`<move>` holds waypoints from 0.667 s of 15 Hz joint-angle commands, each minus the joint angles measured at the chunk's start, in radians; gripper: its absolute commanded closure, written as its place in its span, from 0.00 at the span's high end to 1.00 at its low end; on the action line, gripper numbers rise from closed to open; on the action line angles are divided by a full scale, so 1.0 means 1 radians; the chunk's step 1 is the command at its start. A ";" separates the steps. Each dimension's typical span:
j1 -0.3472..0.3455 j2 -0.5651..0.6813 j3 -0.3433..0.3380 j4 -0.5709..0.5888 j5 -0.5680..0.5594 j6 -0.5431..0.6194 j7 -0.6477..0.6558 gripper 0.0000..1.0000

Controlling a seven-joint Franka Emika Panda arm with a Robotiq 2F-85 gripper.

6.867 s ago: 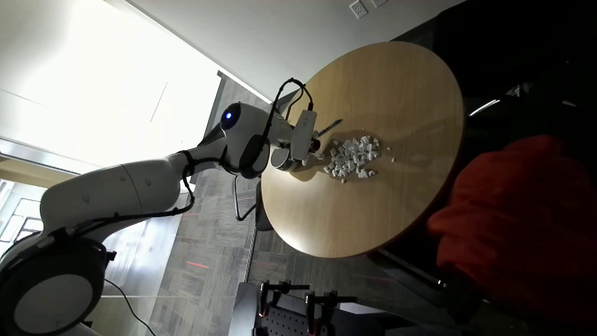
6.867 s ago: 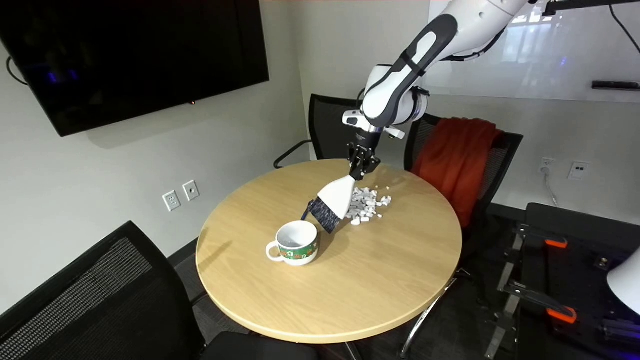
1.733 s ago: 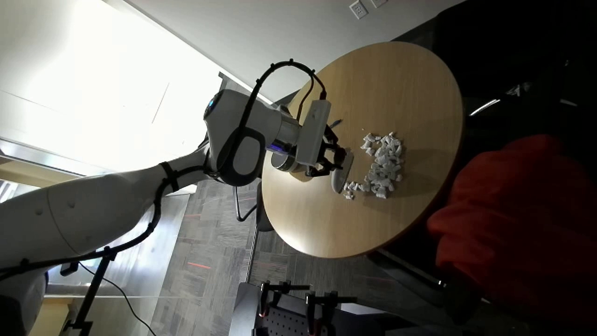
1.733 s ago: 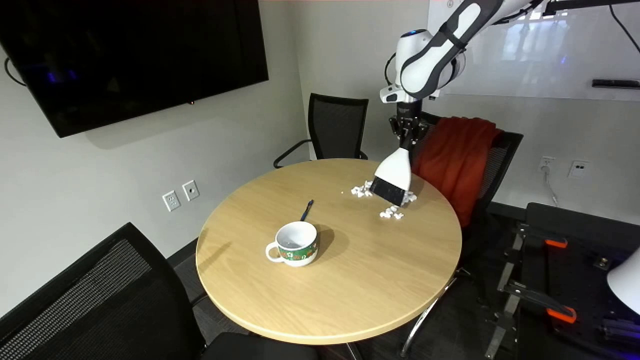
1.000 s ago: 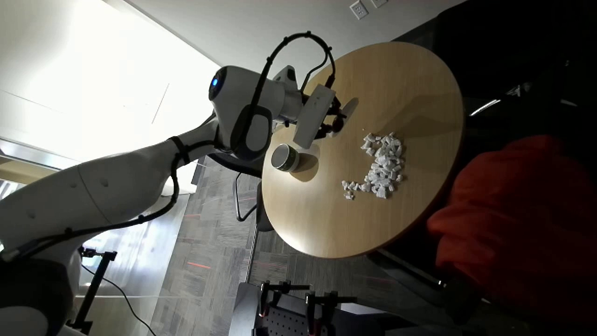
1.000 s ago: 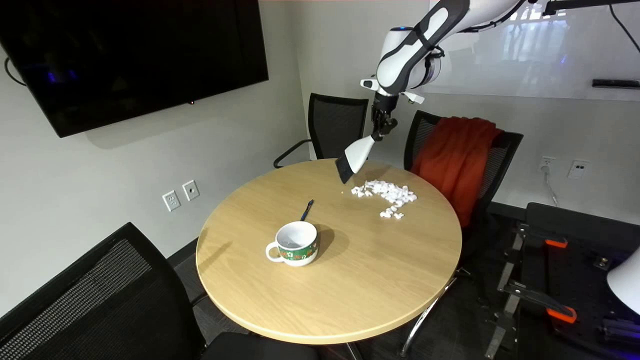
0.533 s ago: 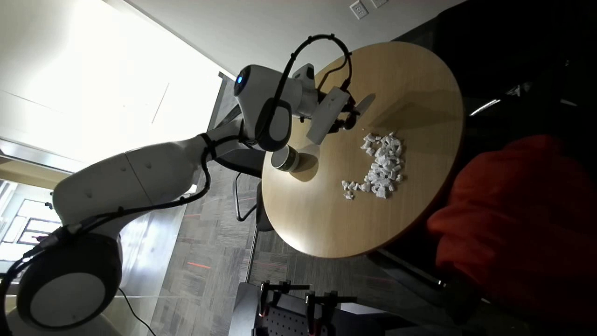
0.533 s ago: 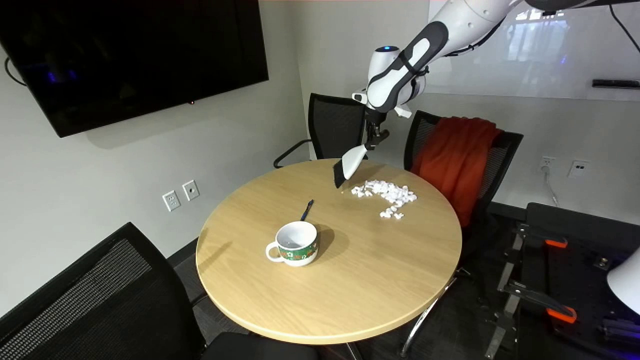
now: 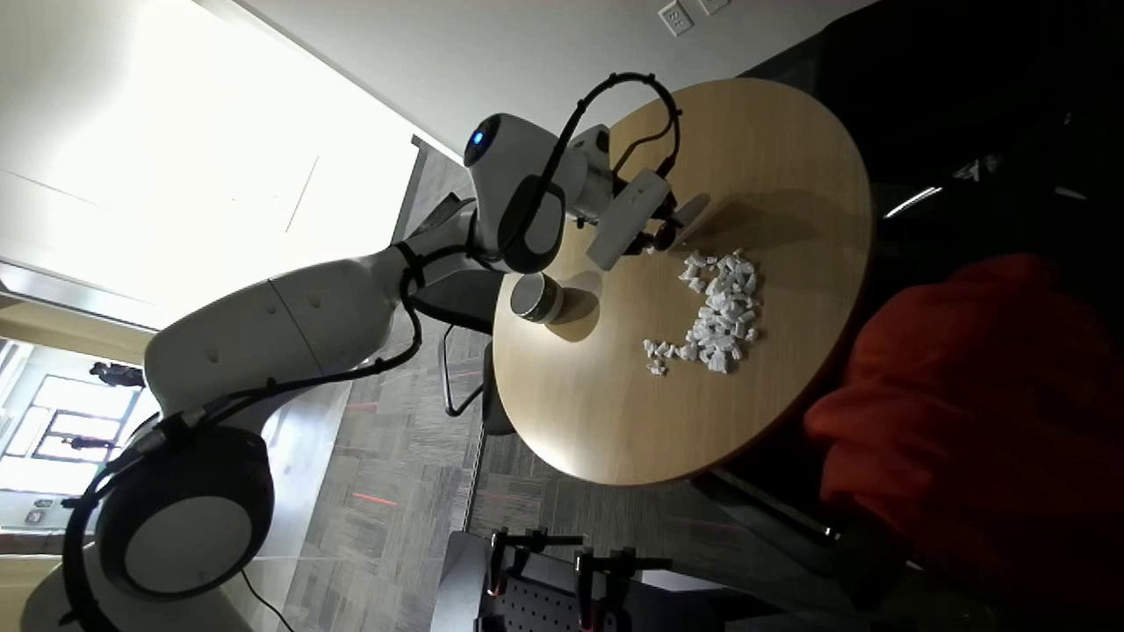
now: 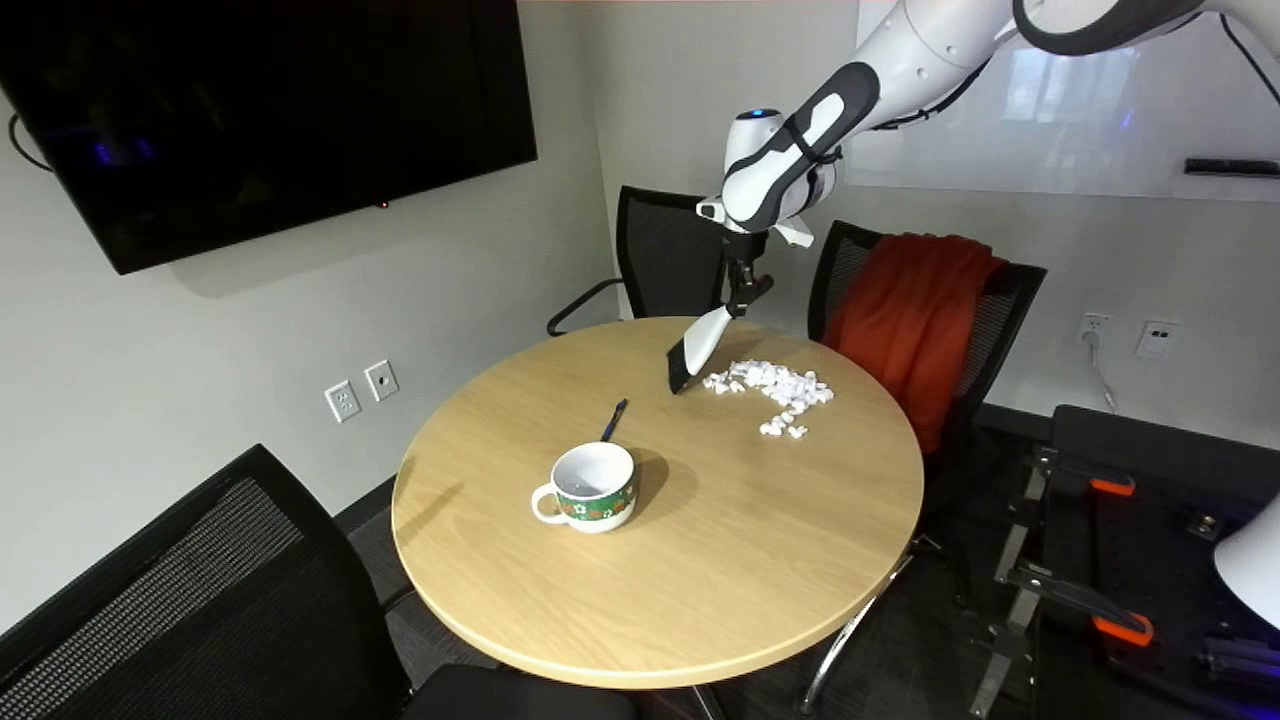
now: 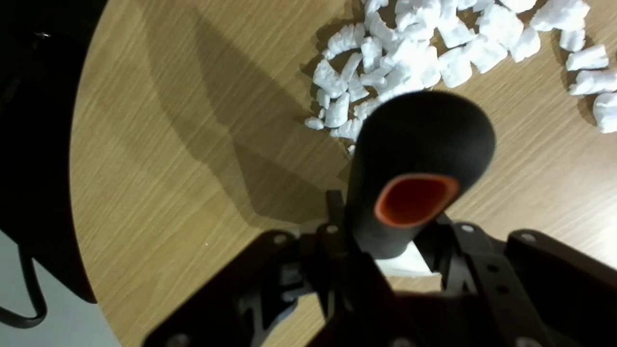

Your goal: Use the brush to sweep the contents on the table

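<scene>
1. Gripper (image 11: 390, 241), one: closed around the black handle (image 11: 424, 135) of the brush. In the wrist view, the handle's end faces you, showing a hollow with an orange-red rim.

2. Brush (image 10: 704, 341), one: white head, dark bristles (image 10: 679, 366). In an exterior view you have it tilted, bristles down toward 7 o'clock, at the 12 o'clock side of the table. Whether the bristles meet the wood, you cannot tell.

3. White bits (image 10: 790, 385), one heap of many: on the table, about 1 o'clock from its middle, just beside your brush on its 3 o'clock side. A smaller cluster strays at the heap's 6 o'clock. Your wrist view has them from 12 to 2 o'clock, some hidden behind the handle.

4. Table (image 10: 700, 590), one: round, light tan wooden top.

5. Mug (image 10: 600, 490), one: white, green patterned band, upright, on the 9 o'clock side of the middle, well apart from your brush.

6. Pen (image 10: 613, 420), one: slim, dark blue, lying at the mug's 1 o'clock; you cannot tell whether they touch.

7. Black chairs (image 10: 670, 250), three in that exterior view: at the table's 12, 2 and 8 o'clock. A red cloth (image 10: 910, 320) drapes the one at 2.
</scene>
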 commanded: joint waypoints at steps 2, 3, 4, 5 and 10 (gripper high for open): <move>-0.015 -0.004 -0.001 0.038 -0.016 -0.074 0.017 0.12; -0.018 -0.009 -0.004 0.035 -0.019 -0.083 0.014 0.12; -0.018 -0.014 -0.010 0.031 -0.024 -0.088 0.015 0.12; -0.020 -0.017 -0.014 0.028 -0.027 -0.096 0.015 0.12; -0.039 -0.016 -0.010 0.024 -0.024 -0.143 -0.004 0.12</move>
